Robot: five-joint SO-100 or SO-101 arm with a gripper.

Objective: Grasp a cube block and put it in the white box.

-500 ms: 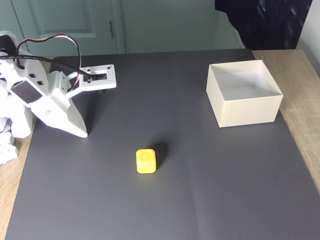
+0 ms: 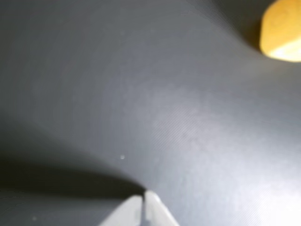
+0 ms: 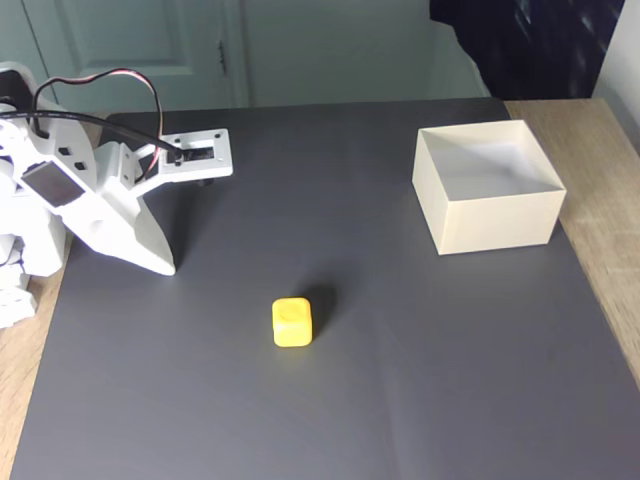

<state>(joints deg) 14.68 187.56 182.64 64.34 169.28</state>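
We start at the white plastic two-finger gripper [image 3: 165,262], which rests with its tips down on the dark grey mat [image 3: 400,350] at the left side of the fixed view. In the wrist view the gripper [image 2: 143,200] shows its two pale tips pressed together at the bottom edge, so we read it as closed, with nothing between the fingers. Behind it the white arm [image 3: 70,200] folds back toward its base, with a red and a black cable [image 3: 100,85] looping over the top.

Moving outward, the small bright yellow cube block [image 3: 292,322] sits on the mat near the middle of the fixed view, well apart from the gripper and toward the lower right of it. In the wrist view the cube block [image 2: 282,33] is a blurred yellow shape in the upper right corner, off the gripper's line.

Farther still, the square cream-white box [image 3: 495,222] with thin walls and no lid stands upright at the right side of the mat, close to where the light wooden counter [image 3: 610,250] shows beyond the mat's edge. What we can see of its inside is bare; the near wall hides part of the floor.

We judge the task to be at its very start: the reach toward the cube has not yet begun. The next move calls for lifting the gripper, opening it wider than the cube, swinging it over and lowering it so the fingers straddle two opposite faces.
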